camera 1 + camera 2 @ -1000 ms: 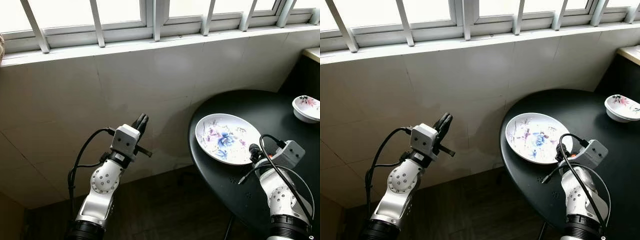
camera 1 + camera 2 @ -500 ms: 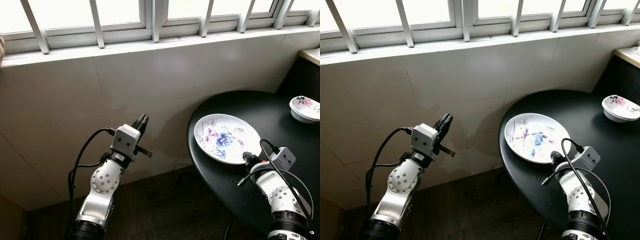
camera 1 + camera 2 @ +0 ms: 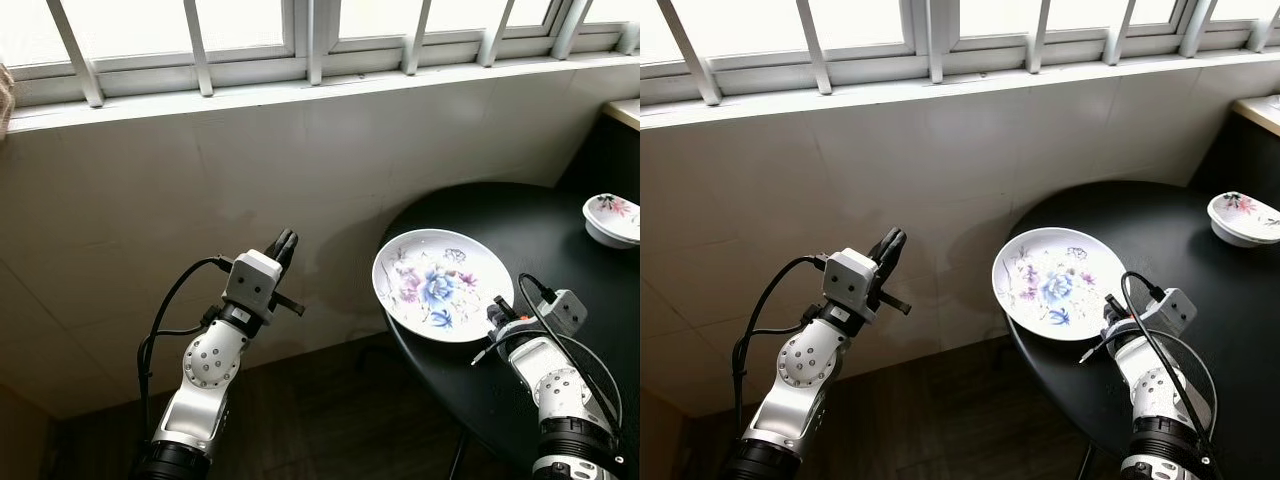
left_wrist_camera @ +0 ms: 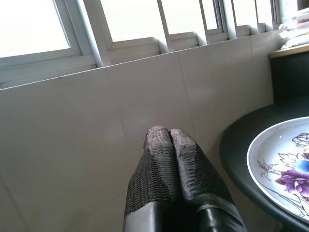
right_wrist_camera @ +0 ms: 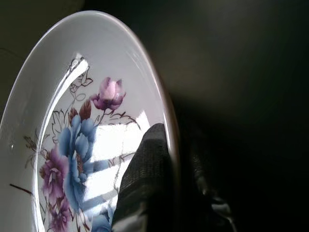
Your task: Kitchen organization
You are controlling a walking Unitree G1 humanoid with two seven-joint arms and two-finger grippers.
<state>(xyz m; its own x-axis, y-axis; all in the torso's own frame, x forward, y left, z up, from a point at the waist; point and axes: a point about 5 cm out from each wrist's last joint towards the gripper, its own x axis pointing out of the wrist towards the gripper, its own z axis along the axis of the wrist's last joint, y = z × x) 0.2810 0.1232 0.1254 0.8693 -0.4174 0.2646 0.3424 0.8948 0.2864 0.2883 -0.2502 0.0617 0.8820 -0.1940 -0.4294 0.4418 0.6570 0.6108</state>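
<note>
A white plate with blue and purple flowers [image 3: 440, 285] is held just above the near left edge of the round black table [image 3: 560, 235], its left part sticking out past the edge. My right gripper [image 3: 497, 318] is shut on the plate's near right rim. In the right wrist view one finger [image 5: 145, 169] lies on the inside of the plate [image 5: 72, 121] and the other is under the rim. My left gripper [image 3: 284, 243] is held up before the tiled wall, left of the table, shut and empty, with its fingertips [image 4: 169, 133] pressed together.
A small flowered bowl [image 3: 613, 218] stands at the table's far right. A barred window with a sill [image 3: 300, 90] runs along the top of the tiled wall. Dark floor [image 3: 330, 420] lies below, between my arms. A counter corner [image 3: 625, 105] shows at the right.
My right gripper has closed on the plate's rim, and the plate has been lifted off the table and moved left. The left arm has stayed put.
</note>
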